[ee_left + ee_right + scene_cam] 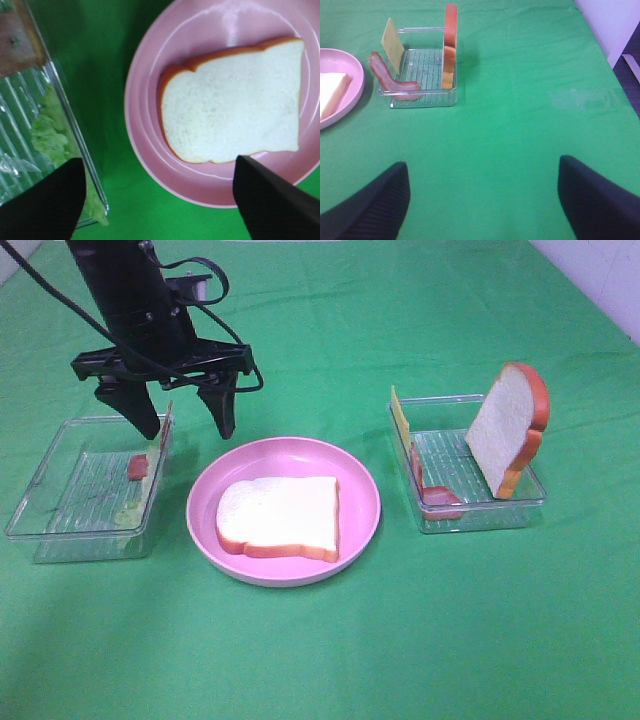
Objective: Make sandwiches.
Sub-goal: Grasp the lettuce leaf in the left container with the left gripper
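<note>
**A:** Two fingers [45, 205] of the left gripper [187, 425] stand spread wide with nothing between them. What sits under them?

**B:** One hangs over the right wall of the left tray [60, 490]. The other hangs over the far left rim of the pink plate [205, 490]. Green cloth [320, 660] shows in the gap.

**A:** And the next layer?

**B:** Probably the lettuce [50, 135]. It lies inside that tray against the right wall, just left of the gripper's middle. Its length runs far to near along the wall.

**A:** The base?

**B:** A bread slice [280, 517] lies flat on the plate, just right of the fingers, bare on top.

**A:** Which arm should go?

**B:** The left, I'd judge, since it is right beside the lettuce. The right gripper [480, 200] is likewise spread and empty, over bare cloth. It is well apart from the right tray [480, 520], which holds upright bread [510, 430], cheese [401, 420] and bacon [440, 498].
</note>
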Controlling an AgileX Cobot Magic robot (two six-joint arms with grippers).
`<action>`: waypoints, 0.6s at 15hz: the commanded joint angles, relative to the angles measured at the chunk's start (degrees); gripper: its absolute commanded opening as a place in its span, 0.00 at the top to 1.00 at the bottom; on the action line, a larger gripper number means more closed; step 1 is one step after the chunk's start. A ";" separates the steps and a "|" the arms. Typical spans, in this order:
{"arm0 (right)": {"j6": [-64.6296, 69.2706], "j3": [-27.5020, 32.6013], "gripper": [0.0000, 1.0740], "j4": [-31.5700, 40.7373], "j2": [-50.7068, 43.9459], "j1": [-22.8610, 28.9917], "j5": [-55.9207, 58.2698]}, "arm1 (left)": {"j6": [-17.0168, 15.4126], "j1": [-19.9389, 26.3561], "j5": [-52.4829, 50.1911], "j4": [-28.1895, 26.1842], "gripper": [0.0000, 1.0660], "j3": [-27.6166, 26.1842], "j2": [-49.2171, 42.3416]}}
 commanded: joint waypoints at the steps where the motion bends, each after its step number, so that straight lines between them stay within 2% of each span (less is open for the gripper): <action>1: -0.69 0.23 0.28 -0.29 -0.74 -0.23 -0.63 | -1.95 -0.40 4.64 3.50 0.28 -0.97 -0.34; 4: -0.69 0.23 0.28 -0.29 -0.74 -0.23 -0.63 | -2.52 -0.40 4.64 3.90 0.29 -0.97 -0.40; 5: -0.69 0.23 0.28 -0.29 -0.74 -0.23 -0.63 | -3.50 -0.40 4.64 6.02 0.32 -0.92 -0.63; 9: -0.69 0.23 0.28 -0.29 -0.74 -0.23 -0.63 | -4.76 -0.40 4.64 8.08 0.34 2.41 -3.32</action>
